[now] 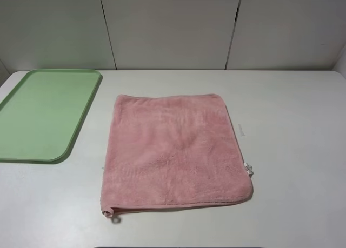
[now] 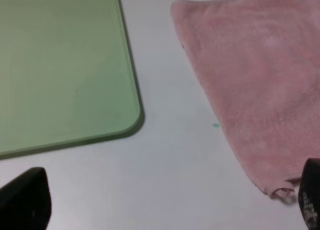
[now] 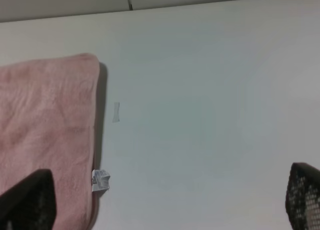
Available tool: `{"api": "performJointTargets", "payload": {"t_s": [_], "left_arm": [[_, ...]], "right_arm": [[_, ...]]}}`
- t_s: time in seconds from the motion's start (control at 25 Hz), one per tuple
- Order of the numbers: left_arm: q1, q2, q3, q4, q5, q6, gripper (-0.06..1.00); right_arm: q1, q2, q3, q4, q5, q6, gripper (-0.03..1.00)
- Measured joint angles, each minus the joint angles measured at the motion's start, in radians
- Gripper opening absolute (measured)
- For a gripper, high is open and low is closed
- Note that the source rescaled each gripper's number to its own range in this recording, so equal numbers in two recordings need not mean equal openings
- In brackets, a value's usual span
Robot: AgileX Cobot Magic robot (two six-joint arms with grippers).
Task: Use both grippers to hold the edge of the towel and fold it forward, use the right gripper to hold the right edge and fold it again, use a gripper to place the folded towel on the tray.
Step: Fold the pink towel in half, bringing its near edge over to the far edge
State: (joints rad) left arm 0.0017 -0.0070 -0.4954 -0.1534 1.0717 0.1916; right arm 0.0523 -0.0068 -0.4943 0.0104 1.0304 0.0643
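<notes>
My left gripper (image 2: 167, 210) hangs with its fingers spread wide and empty. The towel (image 2: 260, 84) has its corner loop (image 2: 282, 192) just beside the gripper's inner finger, and the tray (image 2: 60, 64) lies ahead on its outer side. My right gripper (image 3: 165, 205) is likewise spread and empty, with the white tag (image 3: 101, 180) by its inner finger. The towel lies flat on the table (image 1: 292, 124) between both arms. Its near edge (image 1: 178, 206) runs across from one to the other, and I judge it about equally close to each.
</notes>
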Motion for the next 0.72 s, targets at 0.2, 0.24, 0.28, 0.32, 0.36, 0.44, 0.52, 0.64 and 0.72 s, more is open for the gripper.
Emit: {"api": "performJointTargets", "payload": {"t_s": [0.2,0.24,0.28,0.32,0.36,0.44,0.52,0.64,0.72], "left_arm": [[0.000,0.000,0.000,0.000,0.000,0.000,1.00],[0.000,0.000,0.000,0.000,0.000,0.000,1.00],[0.000,0.000,0.000,0.000,0.000,0.000,1.00],[0.000,0.000,0.000,0.000,0.000,0.000,1.00],[0.000,0.000,0.000,0.000,0.000,0.000,1.00],[0.000,0.000,0.000,-0.001,0.000,0.000,1.00],[0.000,0.000,0.000,-0.001,0.000,0.000,1.00],[0.000,0.000,-0.003,-0.002,0.000,0.001,1.00],[0.000,0.011,-0.024,-0.002,0.002,0.001,1.00]], "right_arm": [[0.000,0.000,0.000,0.001,0.000,0.000,1.00],[0.000,0.000,0.000,0.002,0.000,0.000,1.00],[0.000,0.000,0.000,0.002,0.000,0.000,1.00],[0.000,0.002,0.000,0.002,0.000,0.000,1.00],[0.000,0.011,0.000,0.002,0.000,0.000,1.00],[0.000,0.038,0.000,0.005,0.000,0.000,1.00],[0.000,0.073,0.000,0.008,0.000,-0.005,1.00],[0.000,0.154,-0.012,0.013,0.000,-0.043,1.00],[0.000,0.214,-0.032,0.015,-0.005,-0.088,1.00]]}}
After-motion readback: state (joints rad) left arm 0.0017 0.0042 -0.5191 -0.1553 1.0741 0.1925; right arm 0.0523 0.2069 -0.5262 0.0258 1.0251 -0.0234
